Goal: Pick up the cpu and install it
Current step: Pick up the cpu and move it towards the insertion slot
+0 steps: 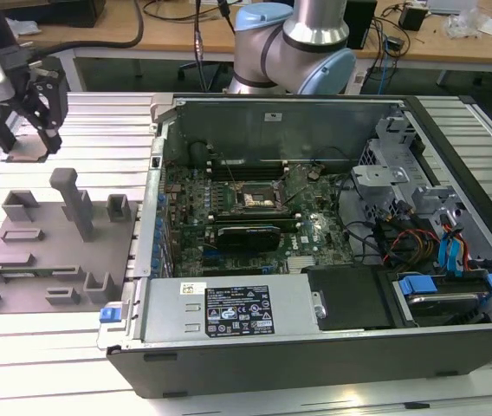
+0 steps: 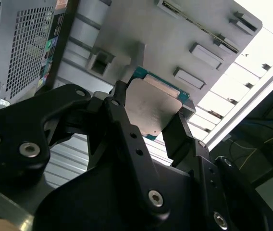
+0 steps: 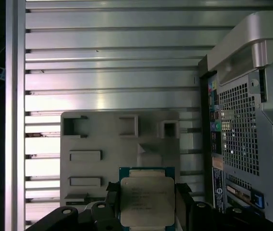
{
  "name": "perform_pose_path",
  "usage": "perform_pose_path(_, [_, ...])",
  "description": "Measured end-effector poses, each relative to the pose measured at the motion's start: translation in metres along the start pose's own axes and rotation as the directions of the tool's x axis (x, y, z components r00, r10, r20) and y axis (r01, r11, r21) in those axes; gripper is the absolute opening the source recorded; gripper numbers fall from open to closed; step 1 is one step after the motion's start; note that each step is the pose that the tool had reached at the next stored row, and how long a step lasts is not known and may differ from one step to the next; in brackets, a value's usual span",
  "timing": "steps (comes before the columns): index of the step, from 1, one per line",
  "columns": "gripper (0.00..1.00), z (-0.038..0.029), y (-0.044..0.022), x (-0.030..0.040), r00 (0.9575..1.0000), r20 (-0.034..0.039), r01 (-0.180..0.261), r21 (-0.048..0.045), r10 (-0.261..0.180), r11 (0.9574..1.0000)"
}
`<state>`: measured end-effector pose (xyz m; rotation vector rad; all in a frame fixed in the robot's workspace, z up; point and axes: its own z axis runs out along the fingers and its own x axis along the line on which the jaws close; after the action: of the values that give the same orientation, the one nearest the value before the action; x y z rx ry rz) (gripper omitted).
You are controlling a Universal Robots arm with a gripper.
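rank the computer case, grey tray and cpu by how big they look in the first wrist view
1. computer case, even though the frame edge cuts it off
2. grey tray
3. cpu, smallest, though it is nearest the camera and so looks enlarged

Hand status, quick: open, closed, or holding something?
Hand: closed on the cpu, gripping it by two opposite edges.

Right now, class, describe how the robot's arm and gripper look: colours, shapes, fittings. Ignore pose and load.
The arm is a silvery metal tube with pale blue rounded joint housings. The gripper is matt black, with flat linkage fingers pinned by silver screw heads.
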<state>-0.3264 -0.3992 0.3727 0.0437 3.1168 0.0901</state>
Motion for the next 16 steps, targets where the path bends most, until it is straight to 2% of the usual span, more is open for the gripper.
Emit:
perform_pose_path(2, [0.55, 0.0001, 0.0001, -0.006, 1.0, 0.0, 0.0, 0.0, 0.0, 1.0])
perform_pose_path(5, [0.55, 0.0005, 0.0005, -0.0189, 1.0, 0.0, 0.0, 0.0, 0.0, 1.0])
perform_pose_path(8, [0.55, 0.0006, 0.0007, -0.0273, 1.0, -0.0001, 0.0, 0.0001, 0.0, 1.0])
perform_pose_path(9, [0.55, 0.0008, 0.0009, -0.0343, 1.0, -0.0001, 0.0, 0.0, 0.0, 1.0])
perform_pose_path(11, [0.55, 0.001, 0.0011, -0.0407, 1.0, 0.0, 0.0, 0.0, 0.0, 1.0])
perform_pose_path(13, [0.55, 0.0012, 0.0014, -0.0499, 1.0, 0.0, 0.0, 0.0, 0.0, 1.0])
perform_pose_path(16, [0.55, 0.0014, 0.0015, -0.0569, 1.0, 0.0, 0.0, 0.0, 0.0, 1.0])
